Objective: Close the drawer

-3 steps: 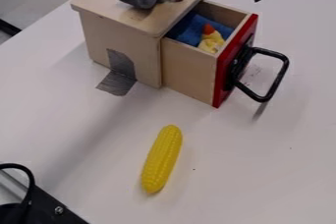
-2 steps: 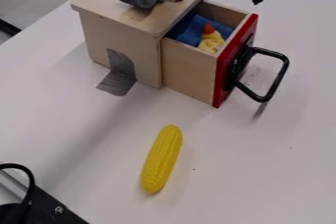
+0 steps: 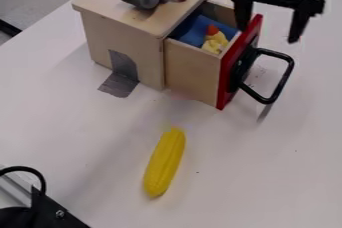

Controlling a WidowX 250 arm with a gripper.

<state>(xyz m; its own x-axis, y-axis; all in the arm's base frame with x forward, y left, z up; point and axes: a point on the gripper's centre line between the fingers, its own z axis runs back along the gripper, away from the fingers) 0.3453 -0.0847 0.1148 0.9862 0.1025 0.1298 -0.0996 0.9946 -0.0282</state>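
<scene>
White tabletop [image 3: 250, 172] spans the lower frame; my wide-spread pincer [image 3: 269, 34], upper right, could jam inside the drawer [image 3: 192, 72] if lowered too far left.

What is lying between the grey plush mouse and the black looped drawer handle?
The camera view shows the wooden box's top edge, then the open drawer, with blue cloth and a yellow toy, and the drawer's red front.

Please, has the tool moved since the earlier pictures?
Yes, the tool has moved down and right in the view: it now spans the top corner of the red front; before, it hung above that corner.
</scene>
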